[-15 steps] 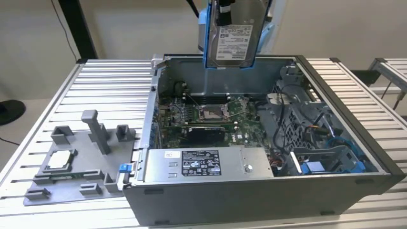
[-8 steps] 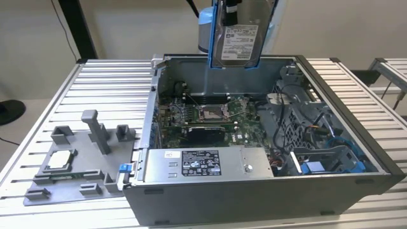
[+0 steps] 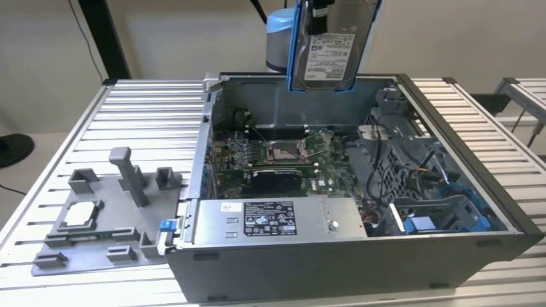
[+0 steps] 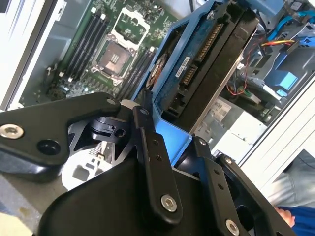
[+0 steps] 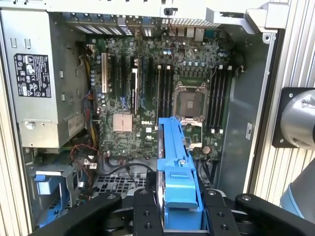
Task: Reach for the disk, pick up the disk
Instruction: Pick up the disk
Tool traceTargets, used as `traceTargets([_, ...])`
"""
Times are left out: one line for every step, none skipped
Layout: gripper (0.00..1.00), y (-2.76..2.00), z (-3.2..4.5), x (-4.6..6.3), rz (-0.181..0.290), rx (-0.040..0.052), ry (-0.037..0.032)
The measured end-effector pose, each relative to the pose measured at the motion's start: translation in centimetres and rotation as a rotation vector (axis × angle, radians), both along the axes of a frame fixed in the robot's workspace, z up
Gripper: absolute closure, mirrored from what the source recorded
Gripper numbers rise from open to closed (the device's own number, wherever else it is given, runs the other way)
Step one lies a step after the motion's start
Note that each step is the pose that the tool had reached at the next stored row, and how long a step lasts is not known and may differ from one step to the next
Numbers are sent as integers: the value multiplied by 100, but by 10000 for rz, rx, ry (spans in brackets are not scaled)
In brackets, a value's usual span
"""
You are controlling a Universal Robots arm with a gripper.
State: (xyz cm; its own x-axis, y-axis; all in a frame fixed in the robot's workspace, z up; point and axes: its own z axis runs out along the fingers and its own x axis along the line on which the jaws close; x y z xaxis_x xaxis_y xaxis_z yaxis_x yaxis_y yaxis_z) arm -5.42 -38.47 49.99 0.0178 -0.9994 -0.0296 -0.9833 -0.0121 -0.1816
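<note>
Disk: the disk (image 3: 328,48) hangs upright at the top middle of the exterior view, above the back wall of the open computer case (image 3: 477,185), clear of everything inside it. Its white label faces the camera and the blue bracket runs round its edges.

Gripper: the gripper (image 5: 179,209) is clamped on the disk (image 5: 174,162); in the first wrist view, at the bottom middle of the frame, the black fingers (image 5: 145,211) press against both sides of the blue bracket. In the second wrist view the fingers (image 4: 152,162) grip the lower end of the disk (image 4: 206,64), which rises towards the upper right of the frame with its connector side showing.

Case: it lies on its side with the cover off, filling the middle and right of the exterior view, on a ribbed metal table (image 3: 145,109).

Circuit board: the green board (image 3: 282,150) lies on the case floor, mid-frame in the exterior view, with an empty processor socket (image 5: 189,101) seen in the first wrist view.

Power supply: the grey box (image 3: 273,220) with a black-and-white sticker sits along the case's near edge, lower middle of the exterior view.

Tray: a grey holder (image 3: 98,220) with upright posts lies on the table at the lower left of the exterior view.
</note>
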Motion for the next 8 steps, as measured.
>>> traceTargets([100,0,0,19,0,0,0])
traceTargets([100,0,0,39,0,-1,0])
traceTargets([100,0,0,63,0,0,0])
traceTargets([100,0,0,88,0,0,0])
traceTargets([100,0,0,114,0,0,0])
traceTargets([100,0,0,142,0,1,0])
traceTargets([100,0,0,169,1,0,0])
traceTargets([100,0,0,193,1,0,0])
